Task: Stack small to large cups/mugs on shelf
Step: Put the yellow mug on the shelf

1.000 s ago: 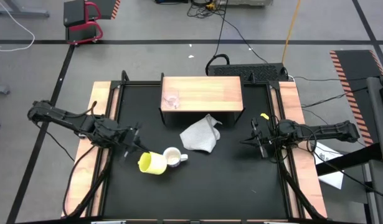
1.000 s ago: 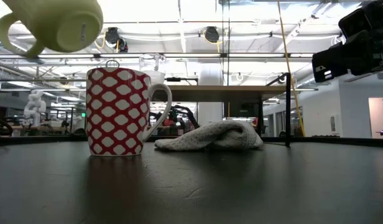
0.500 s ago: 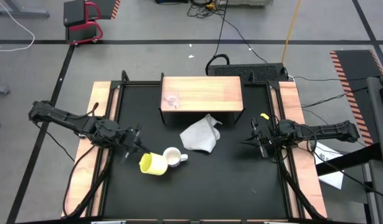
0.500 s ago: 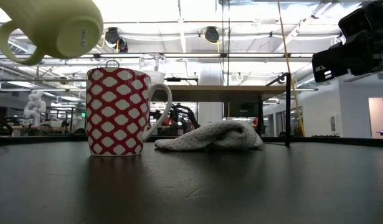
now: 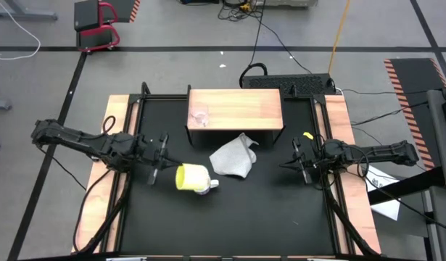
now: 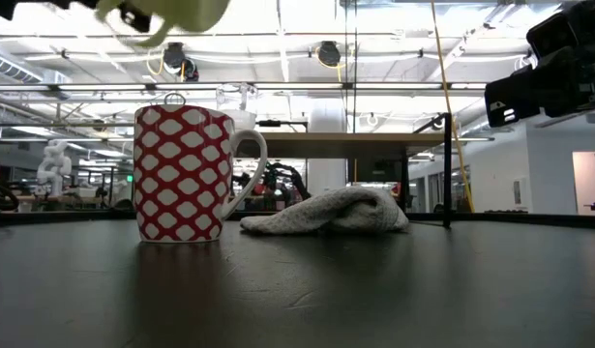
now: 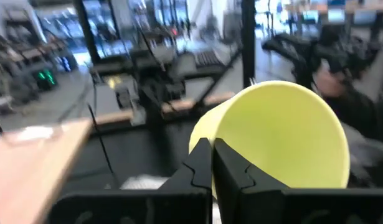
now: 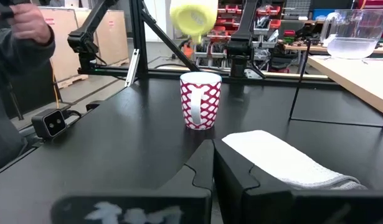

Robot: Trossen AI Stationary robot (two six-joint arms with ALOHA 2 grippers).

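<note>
Three cups, one shelf [image 5: 237,105], one cloth [image 5: 231,158].
Left gripper [image 5: 162,151] is clamping yellow cup [image 5: 191,177] above patterned mug [image 6: 181,174], frame centre; glass cup [image 5: 199,115] is sitting on shelf; right gripper [image 5: 296,162] is idling closed, right.

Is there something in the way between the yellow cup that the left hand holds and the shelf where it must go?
Nothing visible blocks it. The left hand holds the yellow cup in the air above the patterned mug. The cloth lies low on the table, nearer the shelf. On the shelf stands only the clear glass cup.
</note>
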